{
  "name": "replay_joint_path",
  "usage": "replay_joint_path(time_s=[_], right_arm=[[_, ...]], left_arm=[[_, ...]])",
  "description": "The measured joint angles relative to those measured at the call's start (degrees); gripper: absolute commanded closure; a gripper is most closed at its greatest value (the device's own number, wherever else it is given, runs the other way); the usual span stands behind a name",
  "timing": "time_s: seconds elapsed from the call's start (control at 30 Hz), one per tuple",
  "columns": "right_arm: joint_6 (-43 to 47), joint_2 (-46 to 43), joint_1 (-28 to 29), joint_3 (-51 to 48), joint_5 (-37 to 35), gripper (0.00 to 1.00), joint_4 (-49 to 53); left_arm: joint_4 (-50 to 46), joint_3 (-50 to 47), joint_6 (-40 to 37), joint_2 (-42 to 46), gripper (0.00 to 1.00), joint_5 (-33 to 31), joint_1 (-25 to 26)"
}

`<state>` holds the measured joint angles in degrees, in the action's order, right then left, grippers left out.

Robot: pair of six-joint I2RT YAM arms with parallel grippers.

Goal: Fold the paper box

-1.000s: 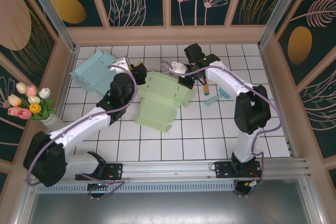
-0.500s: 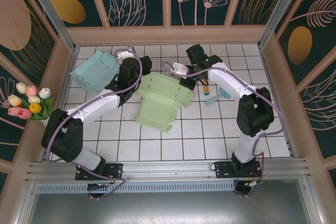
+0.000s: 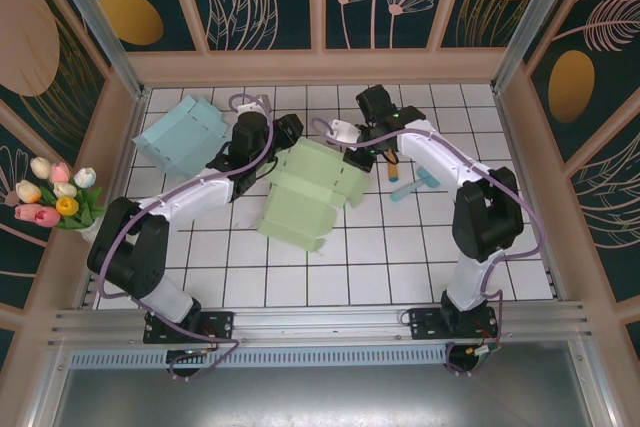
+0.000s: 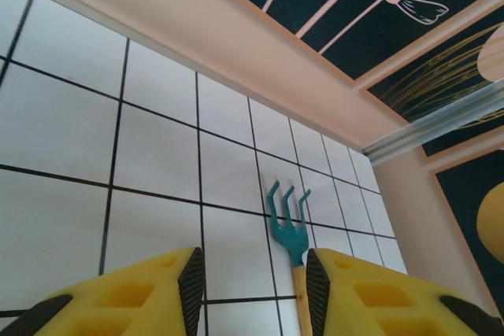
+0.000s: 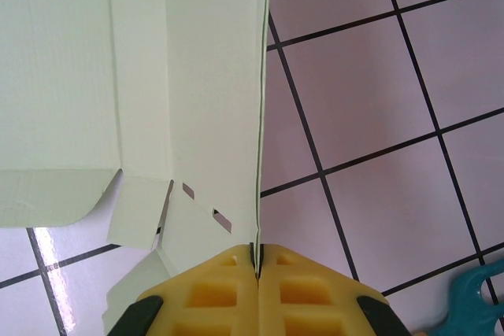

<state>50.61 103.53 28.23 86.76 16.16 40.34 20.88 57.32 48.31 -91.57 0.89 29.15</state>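
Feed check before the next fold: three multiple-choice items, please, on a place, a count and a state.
1. The blue box lies where from the green box? A left of it B on it C right of it
2. How many paper boxes? A one B two C four
3. The right fingers are A wide open B shut on the green box's edge C shut on nothing
Key: 1 A, it sits far left; 2 B, one blue, one green; 3 B, the edge runs between them.
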Motion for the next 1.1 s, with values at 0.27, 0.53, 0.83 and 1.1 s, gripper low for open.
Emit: replay_joint_path(time_s=[0.27,0.53,0.83,1.1], right_arm=[[0.0,-0.61,-0.13,-0.63,-0.11,1.0,-1.07],[0.02,-0.85,-0.13,-0.7,-0.22,1.0,-1.09],[0.02,-1.05,-0.17,-1.18,-0.2,1.0,-1.09],[0.02,-1.05,-0.17,-1.4,-0.2,1.0,-1.11]], left_arm=[[1.68,-3.5,2.95,0.04,0.55,1.68,0.04],[5.64,-7.72,8.37,0.35,0.52,3.58,0.31],[7.56,-9.55,11.5,1.53,0.46,1.79,1.6],[10.36,-11.15,14.69,1.66,0.46,1.16,1.73]])
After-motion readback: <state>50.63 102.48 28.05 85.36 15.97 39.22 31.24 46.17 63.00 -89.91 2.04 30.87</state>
